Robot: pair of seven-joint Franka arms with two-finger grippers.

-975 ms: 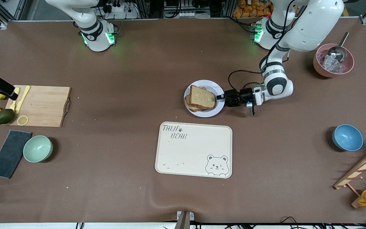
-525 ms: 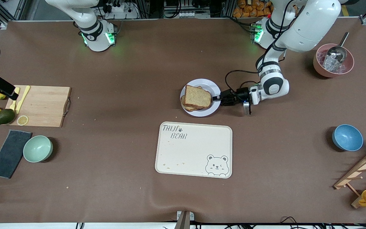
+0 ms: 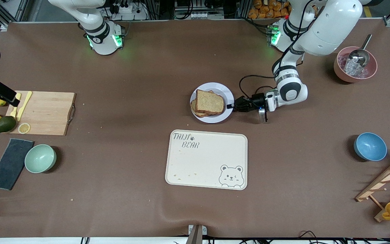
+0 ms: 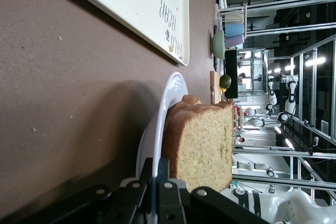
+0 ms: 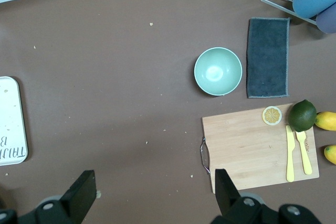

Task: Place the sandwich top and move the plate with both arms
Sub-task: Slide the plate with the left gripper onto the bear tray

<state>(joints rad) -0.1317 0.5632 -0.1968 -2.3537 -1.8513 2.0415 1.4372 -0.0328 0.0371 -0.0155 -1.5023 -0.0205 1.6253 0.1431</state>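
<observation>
The left gripper (image 3: 230, 105) has its jaws pinched shut on the rim of the plate (image 3: 227, 91) at the edge toward the left arm's end of the table, and over the last second it has slid the plate toward the right arm's end, with the sandwich top (image 3: 209, 101) riding squarely on the stack. So the top looks placed and the plate is now gripped and still. The left wrist view shows the rim clamped between the fingers (image 4: 164, 195) and the thick bread edge, which the front view cannot, while the right wrist view shows the right gripper (image 5: 152, 198) wide open, waiting high over the wooden cutting board (image 5: 257, 150) and green bowl (image 5: 218, 71).
</observation>
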